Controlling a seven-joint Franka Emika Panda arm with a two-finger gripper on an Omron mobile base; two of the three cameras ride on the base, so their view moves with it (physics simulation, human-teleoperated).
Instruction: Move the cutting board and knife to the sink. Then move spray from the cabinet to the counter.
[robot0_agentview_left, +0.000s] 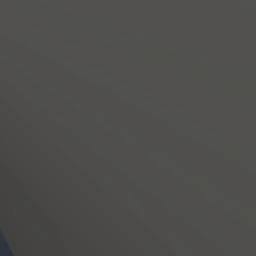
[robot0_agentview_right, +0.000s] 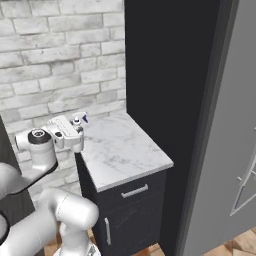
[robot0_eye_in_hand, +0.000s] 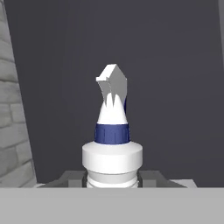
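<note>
The gripper (robot0_agentview_right: 80, 131) is closed on the spray (robot0_eye_in_hand: 112, 144). In the hand view the white bottle stands between the finger tips, its shoulder and neck rising straight up from them, with a dark blue collar below the white trigger nozzle. The finger tips themselves are mostly hidden behind the bottle body; grey pad edges show on either side of its base.

In the right base view the white arm reaches from the lower left, and the hand sits just above the far left corner of the counter (robot0_agentview_right: 125, 150). The nozzle and blue collar of the spray (robot0_agentview_right: 80, 119) project at the far side of the hand, close to the pale brick wall (robot0_agentview_right: 60, 60). Whether the bottle base touches the marble cannot be determined, since the hand covers it.

The counter is a short white marble slab over a dark cabinet front (robot0_agentview_right: 132, 210) with a silver drawer handle and a vertical door handle. To its right stands a tall dark panel (robot0_agentview_right: 170, 90), and further right a grey surface.

The left base view presents a flat grey surface (robot0_agentview_left: 128, 128) at close range.
</note>
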